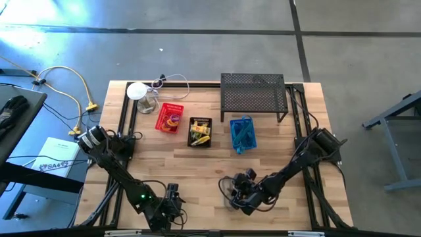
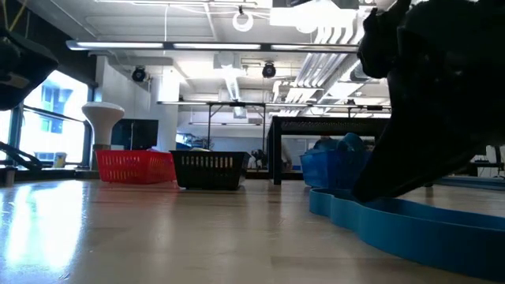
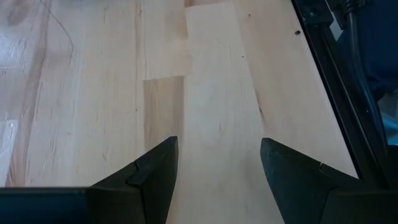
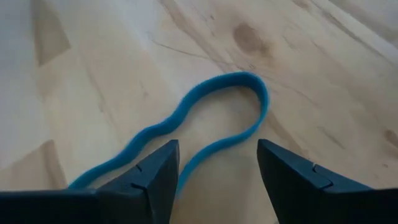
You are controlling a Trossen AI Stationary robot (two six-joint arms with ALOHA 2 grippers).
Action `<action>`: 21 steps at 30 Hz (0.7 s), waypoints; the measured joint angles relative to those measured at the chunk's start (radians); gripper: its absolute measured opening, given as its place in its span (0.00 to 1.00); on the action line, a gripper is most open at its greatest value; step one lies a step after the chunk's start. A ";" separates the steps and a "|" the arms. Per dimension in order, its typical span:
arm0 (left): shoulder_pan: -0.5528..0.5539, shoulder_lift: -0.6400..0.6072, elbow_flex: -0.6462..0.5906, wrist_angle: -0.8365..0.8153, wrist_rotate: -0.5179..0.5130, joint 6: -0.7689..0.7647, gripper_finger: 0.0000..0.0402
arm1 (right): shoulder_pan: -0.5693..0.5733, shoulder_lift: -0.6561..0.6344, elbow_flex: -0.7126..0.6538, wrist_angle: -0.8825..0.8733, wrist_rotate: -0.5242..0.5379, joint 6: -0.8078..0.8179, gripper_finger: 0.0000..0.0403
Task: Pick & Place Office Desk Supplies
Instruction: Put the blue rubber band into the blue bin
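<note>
Bench (image 1: 217, 158): pale butcher-block wood, glued strips w/ grain and a dark knot; dark metal rails along both sides.
L pincer (image 1: 172, 197): near front edge, left of centre; two dark wedge fingers (image 3: 155, 180) apart, released, nothing between them but bare wood.
White round object (image 1: 137, 90): back-left corner, smooth mushroom shape on a stem in low view (image 2: 102, 118); thin cable looped beside it.
Red basket (image 1: 170, 118): slotted plastic, rectangular; holds small coloured rings (orange, purple, as far as can be told).
Black basket (image 1: 200, 131): same slotted type, just right of the red one; yellow-and-black pieces inside.
Blue basket (image 1: 241, 134): right of the black one, in front of the shelf; blue bands inside.
Mesh shelf (image 1: 254, 94): black wire mesh, flat top on thin legs, back of bench, right of centre.
Blue band (image 4: 205, 134): flat rubbery loop, wavy and elongated, lying loose on wood at front of bench, right of centre.
R pincer (image 1: 240, 191): low over the bench at that band; fingers (image 4: 152, 174) apart, straddling one strand of the loop, not clamped on it; whether the tips touch it can't tell.
High vs wrist: from above the band is hidden under the R arm; R wrist view shows only one rounded end of it.
Low vs high: low view shows the band (image 2: 394, 225) edge-on as a thick blue ribbon under the dark arm, the 3 baskets in a row, and a room w/ ceiling pipes behind.
</note>
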 joint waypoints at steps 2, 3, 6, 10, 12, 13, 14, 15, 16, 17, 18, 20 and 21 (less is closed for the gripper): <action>0.000 0.000 0.000 0.000 -0.002 0.003 0.55 | -0.008 0.003 0.000 -0.001 -0.003 0.000 0.50; 0.000 0.000 0.000 0.000 -0.003 0.005 0.55 | -0.011 0.003 0.000 -0.002 -0.003 0.000 0.49; 0.000 0.000 -0.001 0.000 -0.005 0.007 0.55 | -0.025 0.014 0.002 -0.005 -0.003 -0.006 0.47; 0.000 0.000 -0.001 0.000 -0.005 0.007 0.55 | -0.033 0.020 0.002 -0.009 0.007 -0.068 0.40; 0.001 0.000 -0.001 0.000 -0.005 0.007 0.55 | -0.037 0.028 0.002 -0.005 0.015 -0.087 0.34; 0.001 0.000 -0.002 0.000 -0.005 0.007 0.55 | -0.037 0.029 0.002 -0.005 0.023 -0.092 0.31; 0.001 0.000 -0.002 0.000 -0.005 0.007 0.55 | -0.038 0.030 0.002 -0.005 0.026 -0.106 0.28; 0.001 0.000 -0.004 0.001 -0.005 0.007 0.55 | -0.038 0.030 0.002 -0.005 0.027 -0.117 0.24; 0.001 0.000 -0.007 0.001 -0.005 0.007 0.55 | -0.039 0.031 0.002 -0.005 0.027 -0.130 0.21; 0.001 0.000 -0.010 0.000 -0.006 0.007 0.55 | -0.040 0.031 0.002 -0.004 0.027 -0.137 0.16; 0.001 0.001 -0.011 -0.001 -0.005 0.007 0.55 | -0.040 0.031 0.002 -0.002 0.027 -0.139 0.12; 0.001 0.001 -0.014 0.002 -0.006 0.006 0.55 | -0.040 0.031 0.002 0.001 0.027 -0.157 0.04; 0.001 0.001 -0.014 0.002 -0.006 0.006 0.55 | -0.040 0.028 0.002 -0.001 0.027 -0.174 0.02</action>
